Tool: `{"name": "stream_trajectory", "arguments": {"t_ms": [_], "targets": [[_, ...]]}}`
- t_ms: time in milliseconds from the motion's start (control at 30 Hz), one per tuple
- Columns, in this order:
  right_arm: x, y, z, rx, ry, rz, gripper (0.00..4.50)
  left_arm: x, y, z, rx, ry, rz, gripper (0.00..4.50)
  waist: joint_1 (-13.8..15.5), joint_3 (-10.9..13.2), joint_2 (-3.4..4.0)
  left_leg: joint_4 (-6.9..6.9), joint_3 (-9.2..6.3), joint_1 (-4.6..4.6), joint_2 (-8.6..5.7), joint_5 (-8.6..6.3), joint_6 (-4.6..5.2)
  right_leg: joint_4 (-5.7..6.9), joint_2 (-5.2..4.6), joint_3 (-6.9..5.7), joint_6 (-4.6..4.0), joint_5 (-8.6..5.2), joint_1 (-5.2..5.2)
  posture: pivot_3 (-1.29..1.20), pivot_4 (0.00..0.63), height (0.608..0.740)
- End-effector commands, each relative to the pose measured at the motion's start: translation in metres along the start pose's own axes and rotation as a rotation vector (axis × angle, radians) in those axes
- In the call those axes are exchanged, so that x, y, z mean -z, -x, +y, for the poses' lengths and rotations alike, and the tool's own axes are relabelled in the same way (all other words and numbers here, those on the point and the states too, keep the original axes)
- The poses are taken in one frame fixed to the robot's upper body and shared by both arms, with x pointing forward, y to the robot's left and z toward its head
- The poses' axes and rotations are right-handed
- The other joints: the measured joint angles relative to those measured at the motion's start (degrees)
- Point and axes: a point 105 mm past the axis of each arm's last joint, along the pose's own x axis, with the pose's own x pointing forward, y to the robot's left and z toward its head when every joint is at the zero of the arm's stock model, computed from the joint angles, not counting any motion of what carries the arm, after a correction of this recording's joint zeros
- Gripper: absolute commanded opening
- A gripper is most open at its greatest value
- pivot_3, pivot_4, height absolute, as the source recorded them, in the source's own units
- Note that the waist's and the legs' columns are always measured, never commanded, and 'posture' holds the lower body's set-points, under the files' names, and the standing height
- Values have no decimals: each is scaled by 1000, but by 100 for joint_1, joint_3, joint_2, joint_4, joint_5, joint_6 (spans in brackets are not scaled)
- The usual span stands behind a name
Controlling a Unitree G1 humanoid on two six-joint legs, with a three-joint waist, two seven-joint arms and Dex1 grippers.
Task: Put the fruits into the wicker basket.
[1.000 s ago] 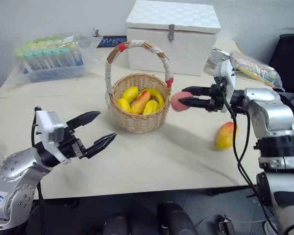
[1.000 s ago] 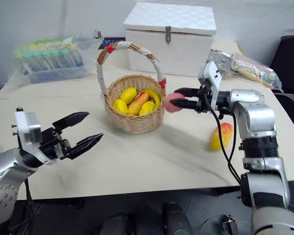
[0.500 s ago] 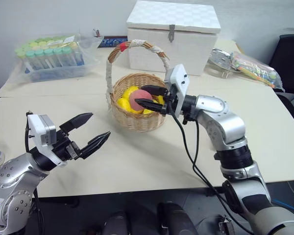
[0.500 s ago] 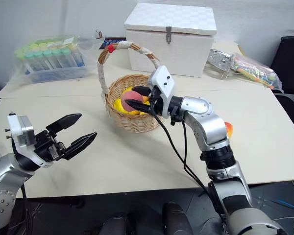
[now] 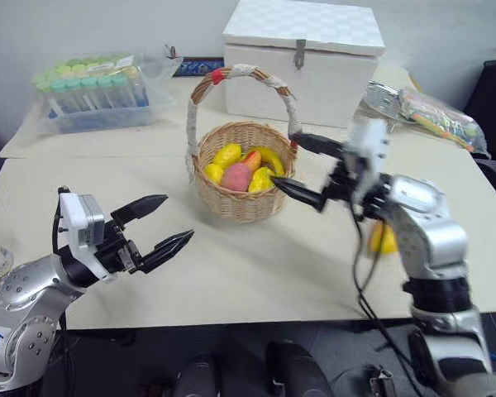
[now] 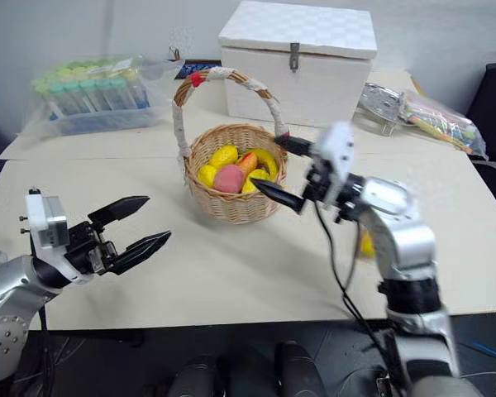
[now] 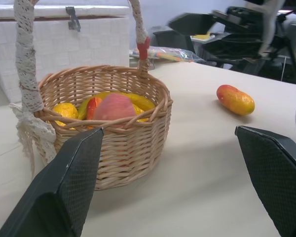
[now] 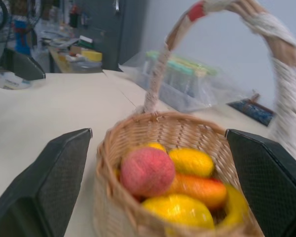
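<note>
The wicker basket (image 5: 241, 207) stands mid-table and holds several yellow fruits. The pink-red peach (image 5: 238, 176) lies among them, free of any finger; the wrist views show the peach (image 8: 147, 171) too. My right gripper (image 5: 285, 160) is open and empty, just right of the basket's rim, pointing at it. A yellow mango (image 7: 235, 99) with a red end rests on the table to the right of the basket; in the head views the mango (image 6: 365, 245) is mostly hidden behind my right arm. Well short of the basket at the near left, my left gripper (image 5: 178, 217) hovers open and empty.
A white lidded box (image 5: 302, 58) stands behind the basket. A plastic bag of capped tubes (image 5: 91, 91) lies at the back left. A bag of colourful items (image 5: 438, 112) and a metal object (image 5: 379, 95) lie at the back right. The table's front edge runs below both arms.
My right gripper carried the peach over the basket, opened and let it drop in, then drew back to the right of the rim. The left gripper kept still.
</note>
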Motion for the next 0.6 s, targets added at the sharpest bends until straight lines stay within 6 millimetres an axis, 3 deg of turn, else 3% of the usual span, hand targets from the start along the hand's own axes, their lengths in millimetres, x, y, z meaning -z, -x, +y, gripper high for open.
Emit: {"name": "stream_trajectory", "arguments": {"t_ms": [33,200,267,367,500,567,600], "targets": [[3,49,-10,130,93,46,4472,5,-10,-5,77,-34,22,4500,-2,0,0,-1,0,1,-3,0,0,1,-1,0,1,1,1,0,150,740],[43,148,-26,478,57,225,4472,21,-25,-23,243,-30,69,4500,-27,1,-1,4,8,10,-3,5,-5,7,8,9,5,3,4,0,150,740],[58,189,-19,581,43,316,4472,22,-32,-31,303,-23,65,4500,-17,1,0,3,16,18,-3,5,-5,12,12,23,6,3,5,0,150,740],[75,224,3,624,1,415,4472,22,-37,-39,355,-22,60,4500,-37,1,0,-2,17,28,-1,5,-4,17,26,43,6,3,7,0,150,740],[82,249,16,721,-47,441,4472,26,-36,-40,370,-17,85,4500,-92,14,-4,-45,25,100,-2,2,-9,3,48,88,6,3,76,0,150,740],[79,241,15,719,-80,398,4472,27,-35,-39,366,-6,90,4500,-140,15,-6,-45,19,125,5,-5,-16,-3,60,99,3,2,101,0,150,740],[74,227,15,678,-133,348,4472,27,-35,-39,364,-4,88,4500,-166,15,-4,-45,19,127,5,-5,-16,-2,64,105,3,2,102,0,150,740]]}}
